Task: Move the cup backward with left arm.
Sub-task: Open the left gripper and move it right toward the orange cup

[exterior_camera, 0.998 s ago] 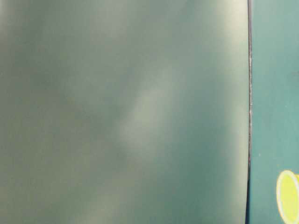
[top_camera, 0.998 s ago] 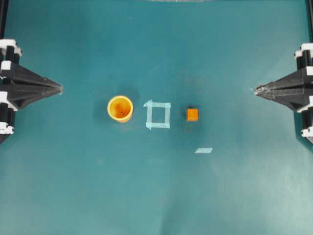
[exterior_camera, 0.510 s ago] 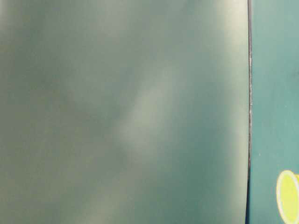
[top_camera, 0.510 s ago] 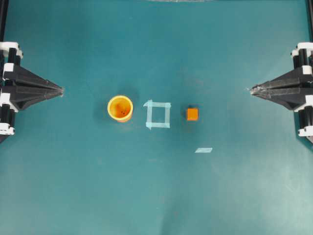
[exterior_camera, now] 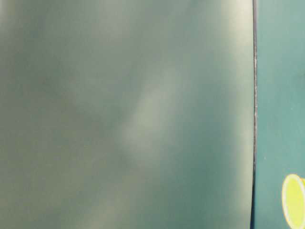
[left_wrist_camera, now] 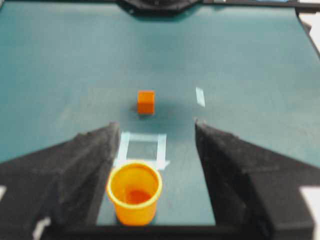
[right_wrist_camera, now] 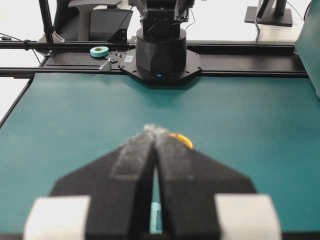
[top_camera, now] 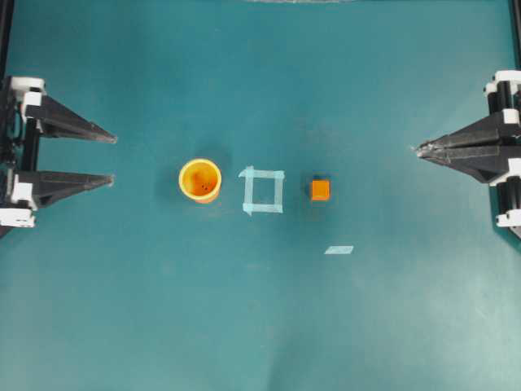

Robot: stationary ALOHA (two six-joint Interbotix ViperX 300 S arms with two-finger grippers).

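- The left gripper [top_camera: 112,156] is sitting at the left edge of the teal table [top_camera: 260,326], its fingers spread wide and holding nothing.
- The orange-yellow cup [top_camera: 200,180] is standing upright, apart from those fingertips and facing the gap between them.
- A light tape square [top_camera: 263,191] is lying between the cup and a small orange cube [top_camera: 320,191].
- The right gripper [top_camera: 420,150] is resting at the right edge, its fingers pressed together and empty.

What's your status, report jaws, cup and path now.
Left gripper open, empty, short of cup. Right gripper shut, parked. Cup upright beside tape square, cube beyond. Nothing between jaws and cup.
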